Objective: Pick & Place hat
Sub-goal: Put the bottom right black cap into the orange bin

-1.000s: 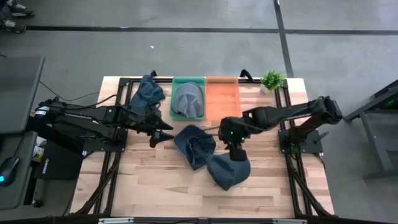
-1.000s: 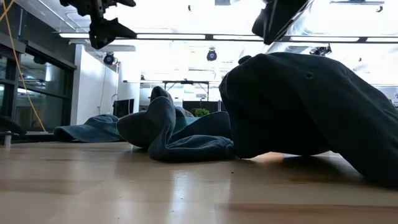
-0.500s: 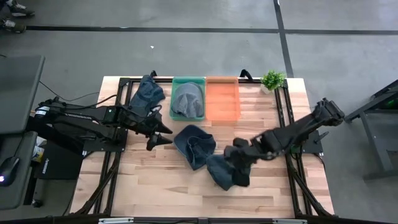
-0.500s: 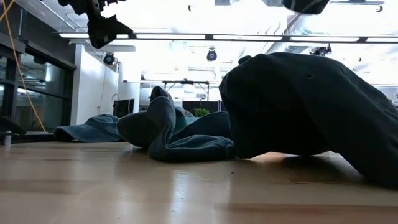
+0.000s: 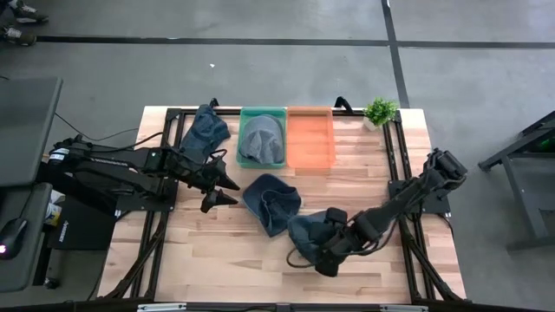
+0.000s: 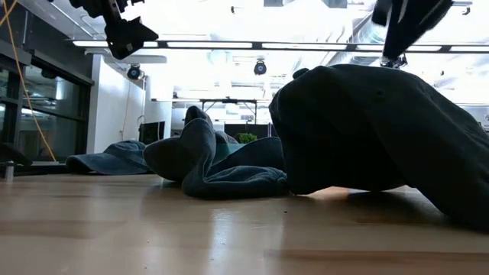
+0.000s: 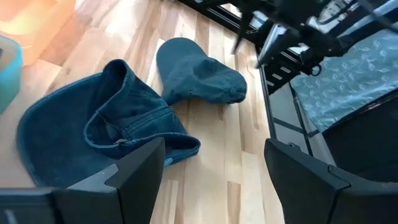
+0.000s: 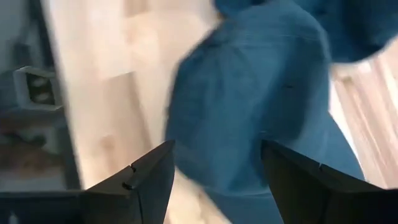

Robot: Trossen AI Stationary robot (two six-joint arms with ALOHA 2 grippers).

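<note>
The right gripper [image 5: 328,258] hangs low over the near hat [image 5: 305,236], fingers spread apart with the crown of the hat showing between and just beyond them in the right wrist view. To take it well, the judgement is that the jaws should come straight down over a raised fold of cloth and close on a good bunch, not skim the flat brim. Just past it lies a second, crumpled hat [image 5: 270,201], touching the first. Further off, the left gripper [image 5: 219,191] hovers beside that hat, jaws open and empty. Beyond stand a green bin [image 5: 263,114] already holding a hat, an orange bin [image 5: 311,139] and a small plant [image 5: 380,110] on the wooden table [image 5: 217,260].
</note>
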